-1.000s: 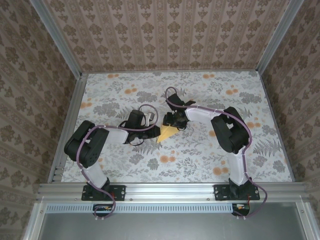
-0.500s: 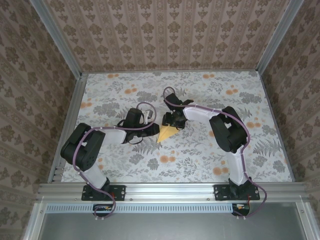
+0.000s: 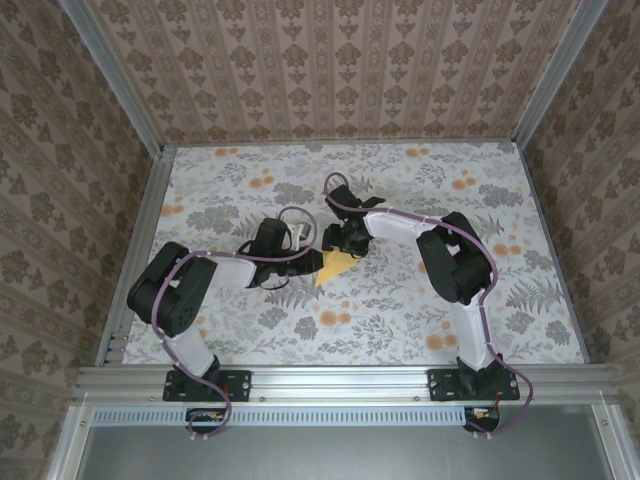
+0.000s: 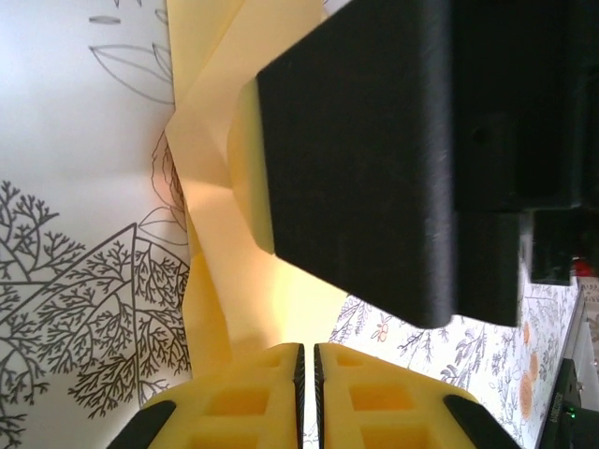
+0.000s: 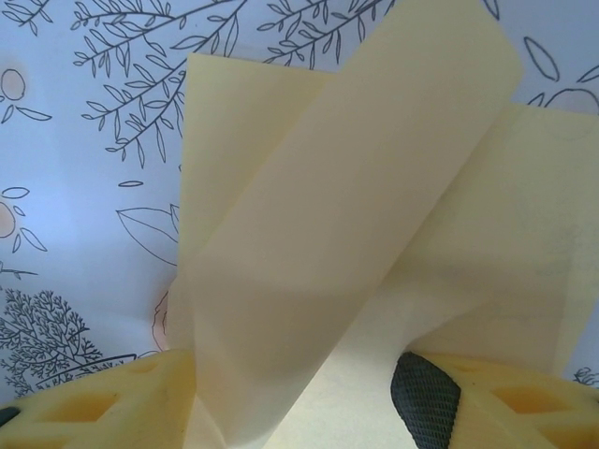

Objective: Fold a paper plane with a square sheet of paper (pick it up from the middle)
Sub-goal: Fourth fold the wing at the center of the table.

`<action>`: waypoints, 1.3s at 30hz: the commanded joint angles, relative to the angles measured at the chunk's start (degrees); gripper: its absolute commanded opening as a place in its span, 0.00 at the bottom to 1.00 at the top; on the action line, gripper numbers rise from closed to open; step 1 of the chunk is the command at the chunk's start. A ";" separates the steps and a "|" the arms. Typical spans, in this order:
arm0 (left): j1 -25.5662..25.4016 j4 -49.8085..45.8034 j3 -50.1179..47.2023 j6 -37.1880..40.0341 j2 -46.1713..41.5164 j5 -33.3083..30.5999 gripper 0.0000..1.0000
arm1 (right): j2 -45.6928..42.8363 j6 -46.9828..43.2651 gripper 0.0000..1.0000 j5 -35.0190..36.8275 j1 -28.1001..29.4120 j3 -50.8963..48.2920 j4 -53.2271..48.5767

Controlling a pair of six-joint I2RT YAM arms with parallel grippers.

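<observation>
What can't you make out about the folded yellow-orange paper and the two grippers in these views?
Top external: the folded yellow-orange paper is tiny, its far end under the right gripper; creases unreadable.
Left wrist: a black block covers much of the paper; whether the shut left gripper pinches it is unclear.
Right wrist: a raised flap hides the layers beneath; the bottom edge cuts the paper off.

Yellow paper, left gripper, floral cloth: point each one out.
yellow paper (image 3: 333, 268): top view, its flat middle.
left gripper (image 4: 309, 348): left wrist view, between shut jaws' tips.
floral cloth (image 3: 400, 300): top view, bare patch right of paper.
</observation>
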 commanded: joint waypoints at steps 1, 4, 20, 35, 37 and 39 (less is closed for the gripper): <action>-0.34 0.80 1.69 -0.11 1.41 1.44 0.13 | 9.01 -0.54 0.66 4.12 -0.84 -4.42 -6.22; -0.42 0.36 2.07 -0.10 2.37 1.05 0.12 | 9.14 -0.31 0.66 4.12 -0.84 -4.42 -6.31; -0.42 -3.47 2.27 0.80 4.76 0.01 0.10 | 9.20 0.94 0.61 4.39 -1.19 -5.03 -6.42; -0.36 -8.08 3.44 1.11 5.48 -0.23 0.09 | 10.21 0.54 0.61 4.56 -1.18 -4.99 -6.63; -0.42 -8.28 3.46 1.11 5.06 -0.27 0.09 | 10.67 0.62 0.61 4.65 -1.19 -4.78 -6.75; -0.42 -8.88 3.61 1.15 4.69 -0.44 0.09 | 11.01 0.72 0.60 4.65 -1.20 -4.69 -6.91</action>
